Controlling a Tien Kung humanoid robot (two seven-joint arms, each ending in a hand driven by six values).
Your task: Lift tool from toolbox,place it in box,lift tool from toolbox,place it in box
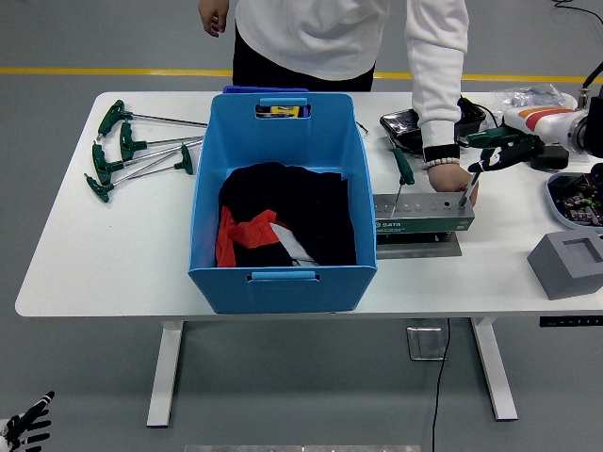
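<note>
The scene was recorded from a single head view, set high on the robot's side and aimed forward and down over the white table [113,254]. The whole tabletop was taken in from some distance, with its near edge low in the frame, its legs and the grey floor beneath, and a person [320,38] cut off at the top edge.
</note>
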